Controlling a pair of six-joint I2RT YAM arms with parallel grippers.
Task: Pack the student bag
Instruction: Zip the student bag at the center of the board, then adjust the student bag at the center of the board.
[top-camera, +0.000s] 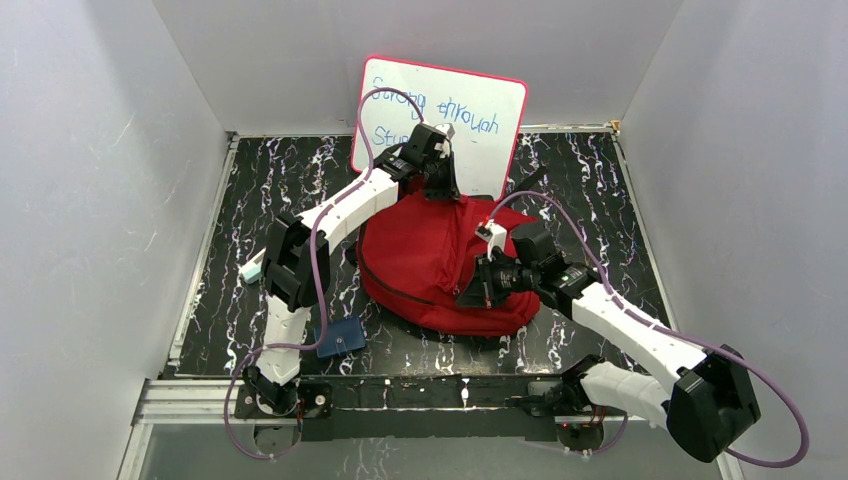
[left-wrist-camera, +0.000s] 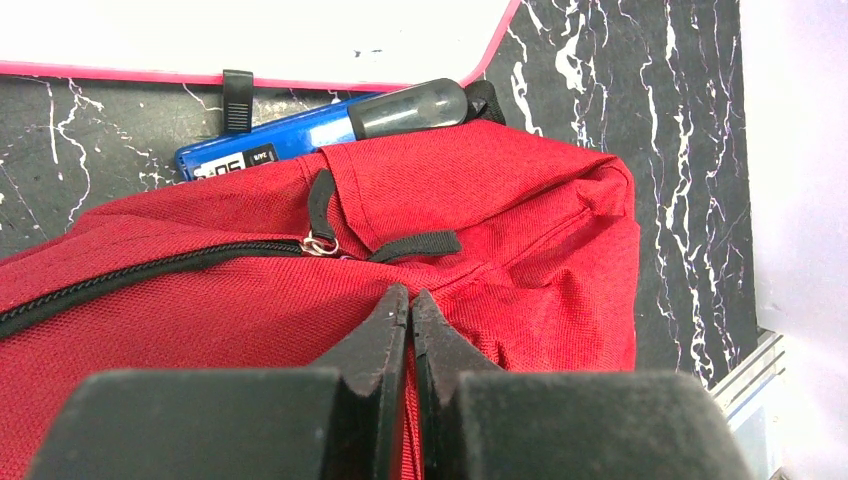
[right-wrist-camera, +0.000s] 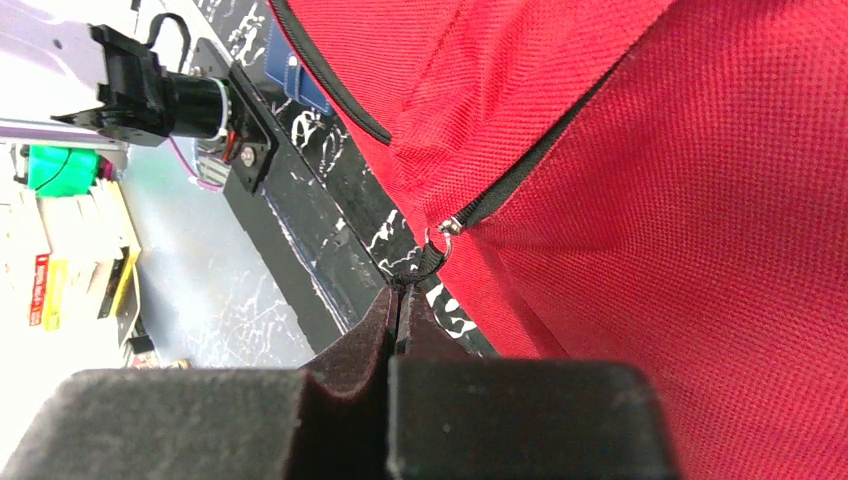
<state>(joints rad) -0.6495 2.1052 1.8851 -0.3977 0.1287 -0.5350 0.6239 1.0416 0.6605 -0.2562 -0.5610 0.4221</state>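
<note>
student bag (top-camera: 430, 270) | left gripper (left-wrist-camera: 410, 300) clenched on its fabric | right gripper (right-wrist-camera: 398, 295) pinching zipper pull (right-wrist-camera: 425, 262) at its tips | risk: pull slips free if tugged sideways

Your bag (top-camera: 430, 270) is a soft red fabric backpack, slumped in a rounded heap at the middle of the table (top-camera: 250, 190). A black zipper (left-wrist-camera: 150, 275) runs closed across its top to a metal ring with a black strap. On the near side, a closed zipper line ends at a ring and black pull tab (right-wrist-camera: 425, 265).
</note>
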